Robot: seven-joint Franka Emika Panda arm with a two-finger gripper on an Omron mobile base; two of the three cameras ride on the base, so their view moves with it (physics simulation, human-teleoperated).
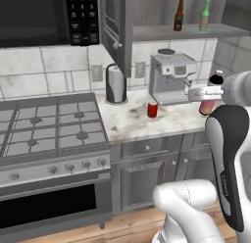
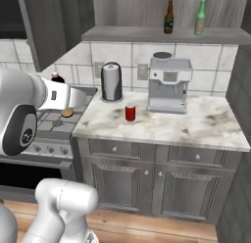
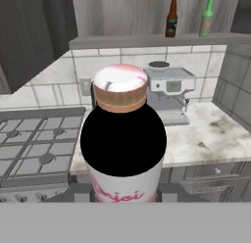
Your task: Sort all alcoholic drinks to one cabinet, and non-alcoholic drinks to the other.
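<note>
Clamped on the pink bottle [image 3: 122, 139], jaws pressed to its sides, body filling the hand view, pale top and tan collar toward the camera. Held in the air beside the coffee machine [image 1: 171, 78] in the left base view, gripper [image 1: 208, 104] gripping the bottle low, black shoulder peeking above the wrist. Long axis close to upright there, as far as can be judged. Up on the open cabinet shelf [image 1: 196, 31]: brown beer bottle [image 1: 179, 15] and green beer bottle [image 1: 204, 15], near each other, both standing. Down on the counter [image 2: 196, 124]: red soda can [image 2: 130, 112], in front of the paper towel roll [image 2: 112, 81], untouched. Key relation: beer shelf above and ahead of the held bottle, so that cabinet looks taken by the alcohol. Other cabinet door [image 1: 117, 26] hanging open over the counter's left end, toward the stove [image 1: 49, 124]; probably the swing needed is that way, keeping the bottle upright.
</note>
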